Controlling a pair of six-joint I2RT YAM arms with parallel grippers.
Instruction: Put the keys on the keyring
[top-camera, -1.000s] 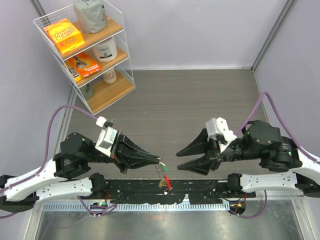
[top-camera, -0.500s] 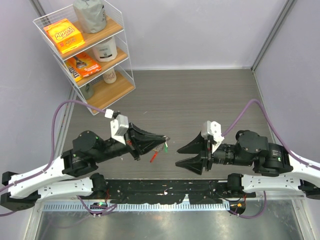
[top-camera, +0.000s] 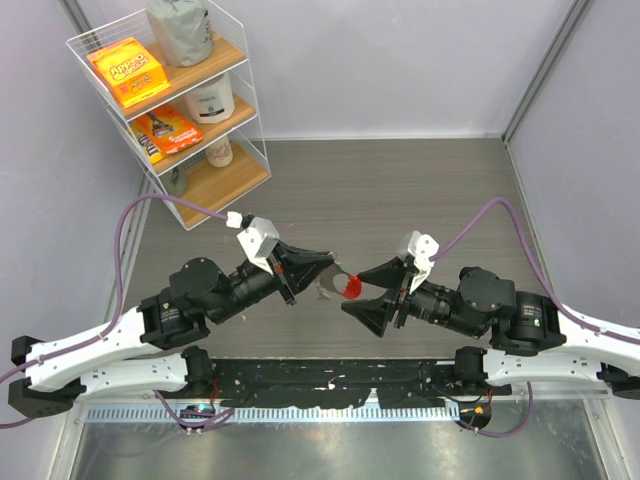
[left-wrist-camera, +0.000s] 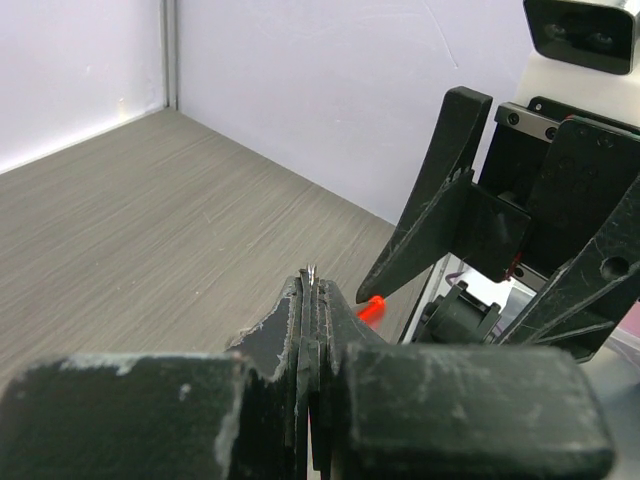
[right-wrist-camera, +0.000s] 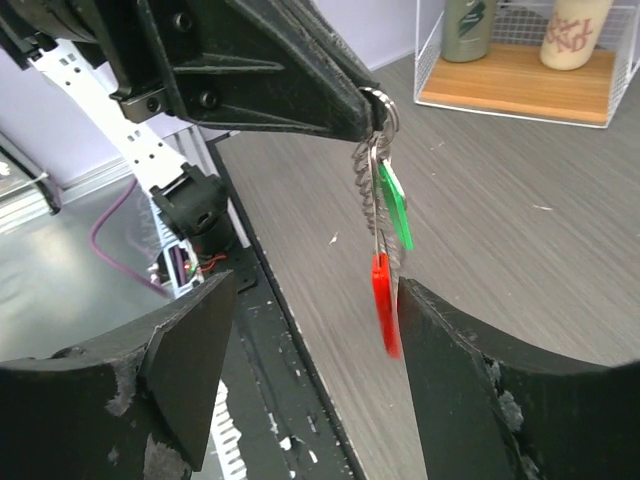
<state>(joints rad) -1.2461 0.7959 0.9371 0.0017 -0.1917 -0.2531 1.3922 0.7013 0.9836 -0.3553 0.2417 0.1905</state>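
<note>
On the keyring: red crescent, being held in the air above the table (top-camera: 400, 190), hung below a silvery chain (right-wrist-camera: 366, 185). 1 green key (right-wrist-camera: 396, 208) is being carried on the same bunch, beside the chain.

Left gripper (top-camera: 327, 263): fingers are being pressed fully together on the metal ring at the top of the bunch.

Right gripper (right-wrist-camera: 315, 288): its 2 fingers (right-wrist-camera: 190, 350) are being held wide apart, nothing gripped, with the crescent hanging between them, close to 1 finger; contact cannot be told.
</note>
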